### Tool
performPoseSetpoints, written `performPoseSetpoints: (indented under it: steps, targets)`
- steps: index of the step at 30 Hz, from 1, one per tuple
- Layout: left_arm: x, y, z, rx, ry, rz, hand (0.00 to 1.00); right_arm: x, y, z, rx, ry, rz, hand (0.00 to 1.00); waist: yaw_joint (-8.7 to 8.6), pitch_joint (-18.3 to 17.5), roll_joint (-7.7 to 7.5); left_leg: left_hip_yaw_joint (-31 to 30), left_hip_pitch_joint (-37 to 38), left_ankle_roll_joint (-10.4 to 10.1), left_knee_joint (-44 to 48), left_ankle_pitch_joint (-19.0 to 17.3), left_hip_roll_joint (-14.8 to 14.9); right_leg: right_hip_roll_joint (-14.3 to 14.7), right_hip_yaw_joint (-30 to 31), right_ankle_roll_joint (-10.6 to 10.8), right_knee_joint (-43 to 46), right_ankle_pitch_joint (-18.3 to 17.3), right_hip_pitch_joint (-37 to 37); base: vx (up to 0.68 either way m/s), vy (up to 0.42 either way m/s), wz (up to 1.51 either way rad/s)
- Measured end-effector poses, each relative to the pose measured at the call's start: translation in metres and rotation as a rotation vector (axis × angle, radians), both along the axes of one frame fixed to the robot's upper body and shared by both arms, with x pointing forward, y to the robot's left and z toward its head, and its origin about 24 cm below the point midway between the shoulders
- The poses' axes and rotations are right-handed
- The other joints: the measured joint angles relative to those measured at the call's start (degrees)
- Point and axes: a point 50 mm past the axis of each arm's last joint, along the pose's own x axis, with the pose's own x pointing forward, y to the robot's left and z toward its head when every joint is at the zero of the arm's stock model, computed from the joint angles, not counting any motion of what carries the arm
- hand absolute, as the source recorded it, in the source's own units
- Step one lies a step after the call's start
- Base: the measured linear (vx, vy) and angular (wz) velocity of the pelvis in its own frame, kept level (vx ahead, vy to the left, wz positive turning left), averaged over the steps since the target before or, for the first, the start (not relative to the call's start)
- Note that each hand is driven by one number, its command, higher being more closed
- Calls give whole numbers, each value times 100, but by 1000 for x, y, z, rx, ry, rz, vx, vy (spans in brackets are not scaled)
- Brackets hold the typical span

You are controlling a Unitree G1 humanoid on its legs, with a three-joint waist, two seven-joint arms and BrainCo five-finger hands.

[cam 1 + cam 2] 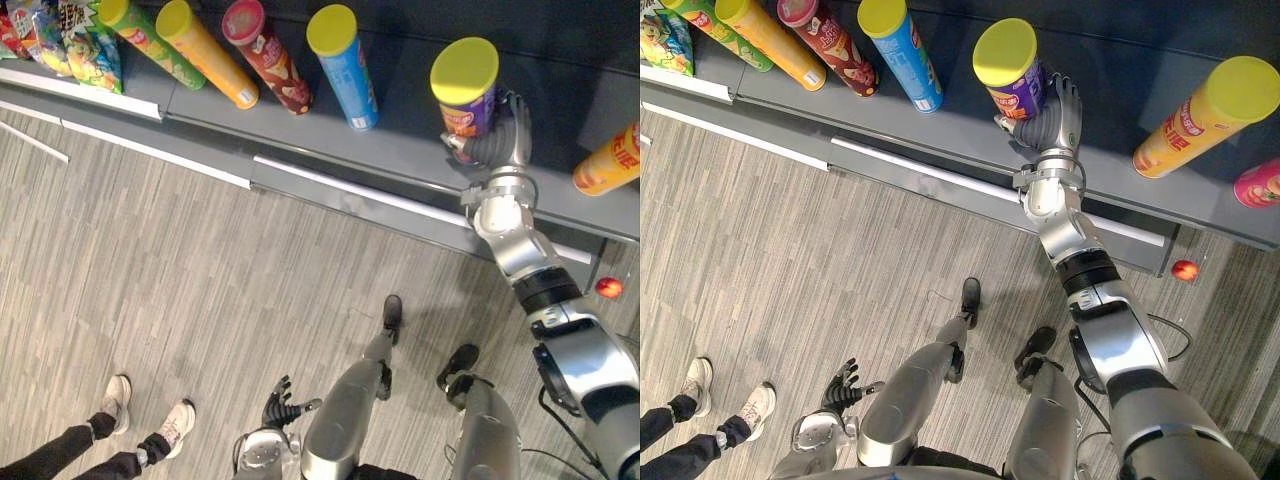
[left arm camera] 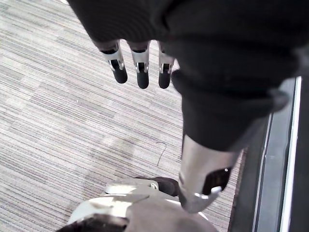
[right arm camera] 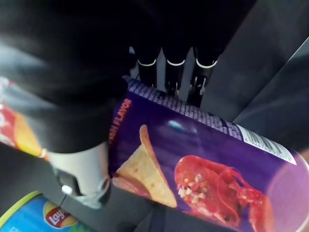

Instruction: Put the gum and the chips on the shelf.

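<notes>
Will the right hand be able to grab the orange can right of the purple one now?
Probably not yet: the right hand has its fingers curled round the purple can. The orange can is apart, with bare shelf between.

A blue can (image 1: 350, 80) with a yellow lid stands in a row of cans. Just left of it is a dark red can (image 1: 270, 60), then an orange can (image 1: 215, 65), a green can (image 1: 155, 45) and, farthest left, some bright snack bags (image 1: 90, 45). Well to the right of the blue can is a second orange can (image 1: 607, 160). In front and to the left of the blue can and well apart from it, a person's pale shoes (image 1: 178, 425) stand on the grey striped floor (image 1: 200, 260). A small red round thing (image 1: 608, 288) lies on the floor far to the right of the blue can.
</notes>
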Motion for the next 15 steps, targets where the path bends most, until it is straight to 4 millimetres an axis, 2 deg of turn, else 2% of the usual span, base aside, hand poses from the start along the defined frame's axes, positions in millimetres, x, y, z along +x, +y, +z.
performPoseSetpoints:
  steps: [10, 15]
  targets:
    - [1, -1, 0, 6, -9, -16, 0, 2, -2, -6, 13, 12, -19, 100, 26, -19, 29, 18, -44, -3, 0, -2, 8, 8, 25, -8, 2, -5, -63, 16, -45, -1]
    - [5, -3, 0, 7, -13, -27, 0, 1, -4, -5, 30, -9, -31, 100, 134, -35, 52, 16, -92, -19, 1, 14, 12, 6, 22, -27, 33, -16, -130, 23, -56, 0]
